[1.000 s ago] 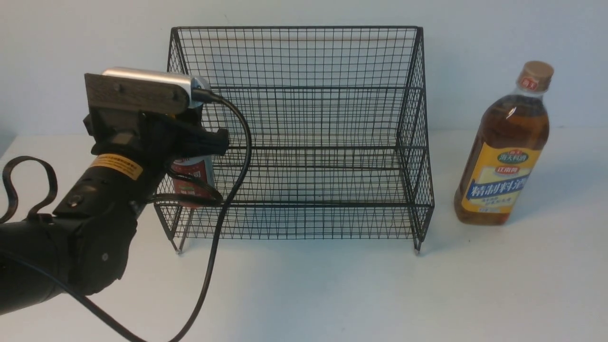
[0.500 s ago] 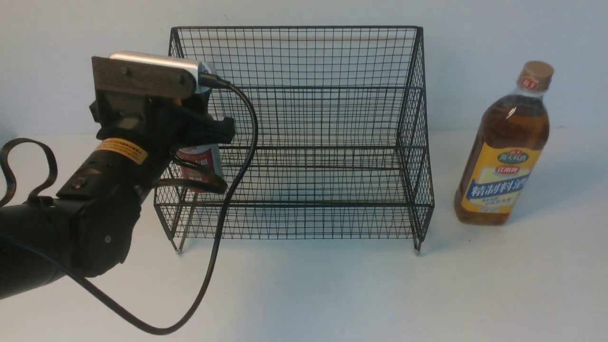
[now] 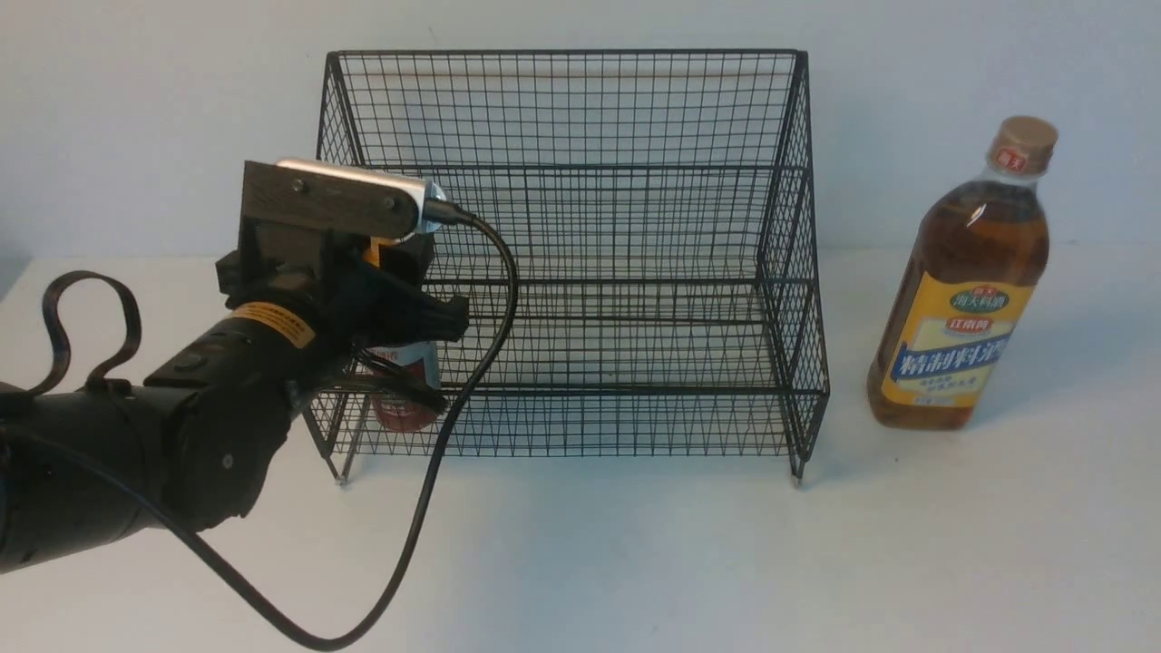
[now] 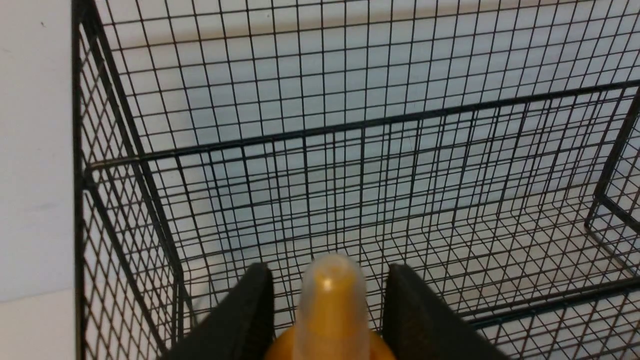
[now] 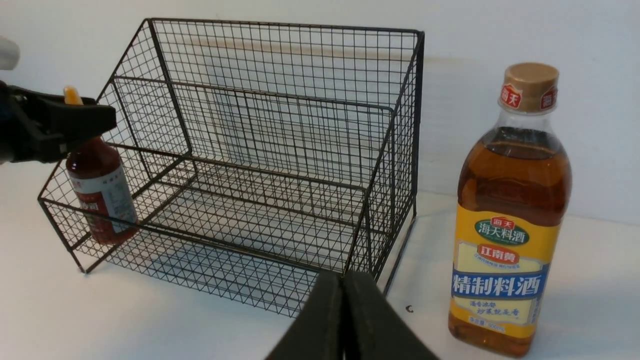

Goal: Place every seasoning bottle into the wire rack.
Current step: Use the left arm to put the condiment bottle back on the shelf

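Observation:
The wire rack [image 3: 580, 390] stands at mid table, black mesh with two steps. My left gripper [image 3: 410, 319] is shut on the small red-sauce seasoning bottle [image 3: 405, 392], upright in the lower tier's left front corner, base at or just above the mesh floor. In the left wrist view its yellow nozzle cap [image 4: 330, 310] rises between my black fingers [image 4: 250, 315], with the rack [image 4: 350, 127] behind. The right wrist view shows that bottle [image 5: 100, 195] inside the rack [image 5: 285, 25]. The tall amber seasoning bottle [image 3: 961, 290] [image 5: 510, 210] stands on the table right of the rack. My right gripper [image 5: 344, 276] is shut and empty.
The left arm's black cable [image 3: 426, 508] loops down in front of the rack's left leg. A white wall runs close behind the rack. Bare white table [image 3: 680, 562] lies in front of the rack.
My left arm moved right and downward, bringing the red-sauce bottle from above the rack's left front edge down into the lower tier. The amber bottle and the rack stayed put.

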Motion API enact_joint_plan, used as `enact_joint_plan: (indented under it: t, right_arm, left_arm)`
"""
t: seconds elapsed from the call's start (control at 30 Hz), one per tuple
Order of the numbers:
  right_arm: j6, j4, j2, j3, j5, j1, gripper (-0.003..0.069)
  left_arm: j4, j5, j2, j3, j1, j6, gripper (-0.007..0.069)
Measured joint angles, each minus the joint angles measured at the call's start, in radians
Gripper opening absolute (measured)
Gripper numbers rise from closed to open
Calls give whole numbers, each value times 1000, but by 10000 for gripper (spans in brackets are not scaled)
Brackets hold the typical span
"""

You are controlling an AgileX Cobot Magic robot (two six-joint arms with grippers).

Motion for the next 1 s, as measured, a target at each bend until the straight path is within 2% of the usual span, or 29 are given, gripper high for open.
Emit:
enact_joint_plan:
  t: [0.17,0.3,0.43,0.73,0.8,0.87,1.0]
  right_arm:
    - [10,0,0,3,3,0,-15]
    - [104,-2,0,4,26,0,-15]
    - [158,-3,0,4,33,0,-15]
    - [175,-25,27,4,33,0,-15]
    - [175,-25,43,4,29,0,-15]
    - [175,-26,72,3,9,0,-15]
    - [175,-73,130,-42,-22,0,-15]
  left_arm:
    - [1,83,0,0,0,-12,260]
    - [5,159,-3,-10,0,-39,260]
    - [5,172,-6,-12,0,-39,260]
    - [6,172,-7,-12,0,-41,262]
    - [6,181,-11,-12,0,-41,287]
    - [5,225,-29,-10,0,-41,370]
    - [5,287,-104,-10,0,-41,489]
